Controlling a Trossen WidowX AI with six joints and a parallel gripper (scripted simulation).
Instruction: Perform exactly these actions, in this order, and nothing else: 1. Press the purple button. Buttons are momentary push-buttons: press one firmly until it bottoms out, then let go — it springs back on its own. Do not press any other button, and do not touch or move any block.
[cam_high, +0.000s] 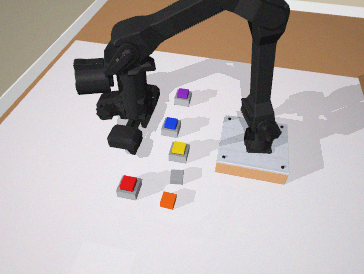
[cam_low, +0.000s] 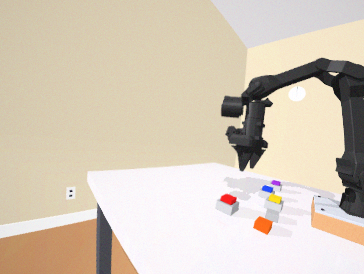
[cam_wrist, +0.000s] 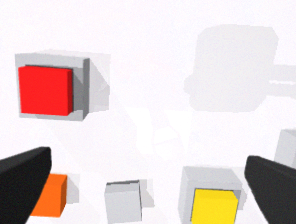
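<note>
Gripper (cam_low: 250, 162) raised well above the table (cam_high: 60, 210), jaws spread wide and holding nothing. Purple button (cam_high: 183, 93) off to one side of the jaws, apart from them — untouched, out of the wrist view. Below the jaws in that view: red button (cam_wrist: 46, 90), yellow button (cam_wrist: 214, 206), orange block (cam_wrist: 51, 195), grey block (cam_wrist: 123, 201).
</note>
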